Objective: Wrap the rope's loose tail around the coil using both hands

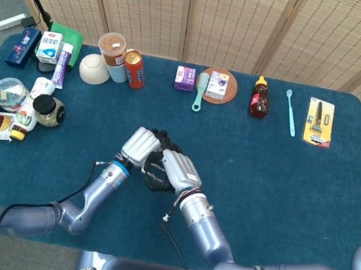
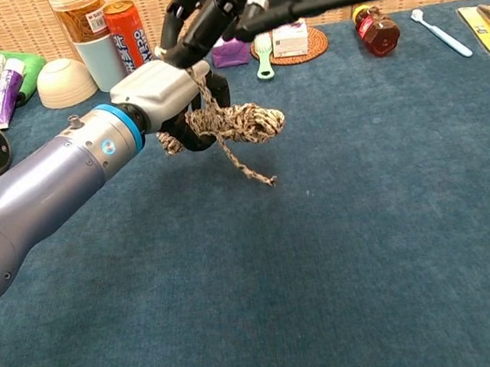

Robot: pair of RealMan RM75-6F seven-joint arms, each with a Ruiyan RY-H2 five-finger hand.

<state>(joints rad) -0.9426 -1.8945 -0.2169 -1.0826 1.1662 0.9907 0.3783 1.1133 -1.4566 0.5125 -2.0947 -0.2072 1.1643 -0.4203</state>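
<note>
At far left of the blue table (image 1: 283,188), jars and packets (image 1: 15,102); behind them a white bowl (image 2: 64,81) and a red can (image 2: 126,32). Centre-left, left hand (image 2: 166,89) grasping the rope coil (image 2: 241,124) above the cloth, loose tail (image 2: 244,165) dangling below. Directly above it, right hand (image 1: 180,168), fingers curled over the coil; whether grasping the rope cannot be told

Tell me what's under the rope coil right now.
In the chest view, the rope coil hangs in the left hand; beneath it, the loose tail dangles over bare blue table. Behind is hidden.
</note>
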